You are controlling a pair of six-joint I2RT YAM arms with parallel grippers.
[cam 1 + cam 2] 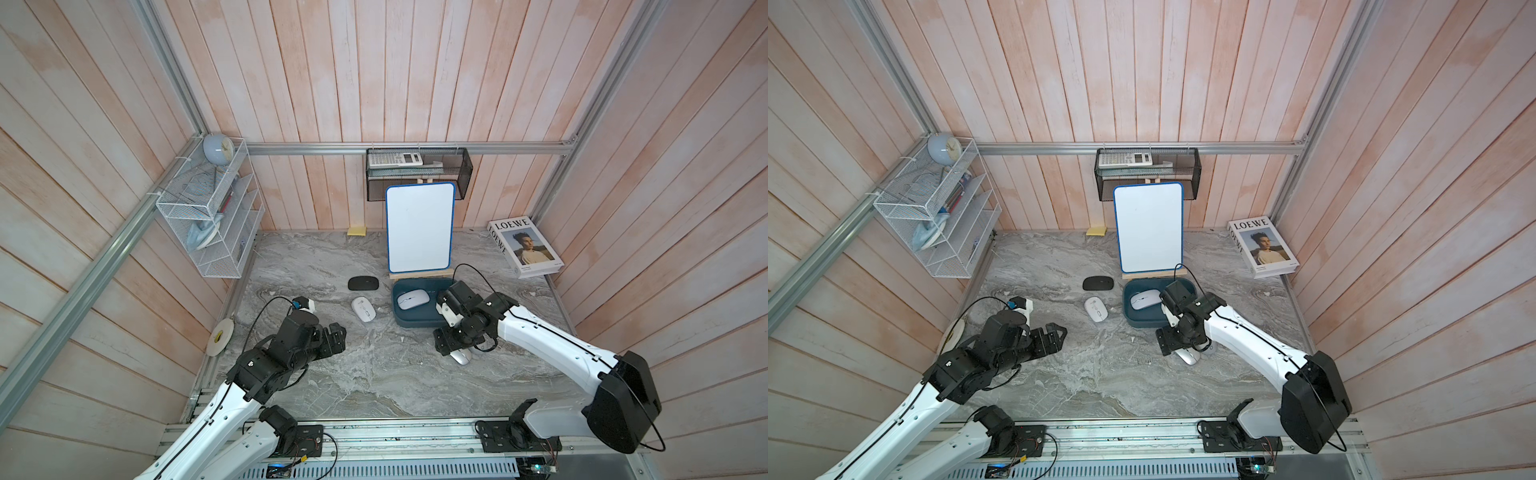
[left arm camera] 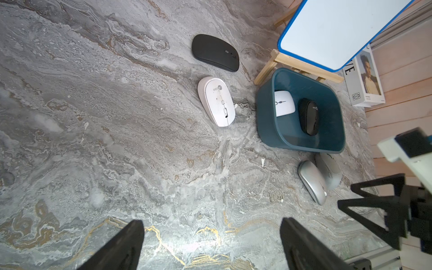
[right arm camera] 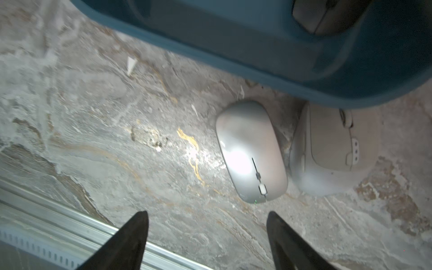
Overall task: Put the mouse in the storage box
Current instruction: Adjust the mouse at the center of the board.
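Right gripper (image 3: 208, 217) released, empty, hovering by silver mouse (image 1: 463, 357), which lies right of centre in a top view, just below box (image 1: 415, 323). Probably lining up the pick. Left gripper (image 2: 211, 224) released, keeping clear.

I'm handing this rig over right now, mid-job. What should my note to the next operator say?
Left end effector: open, empty, above bare table.
Right end effector: open, empty, close to the silver mouse.
Box: holds a white mouse and a black mouse.
Done: those two are in.
To do: four on the table: silver mouse, grey mouse beside it by the box wall, ribbed white mouse, flat black mouse. Silver looks like the next pick.
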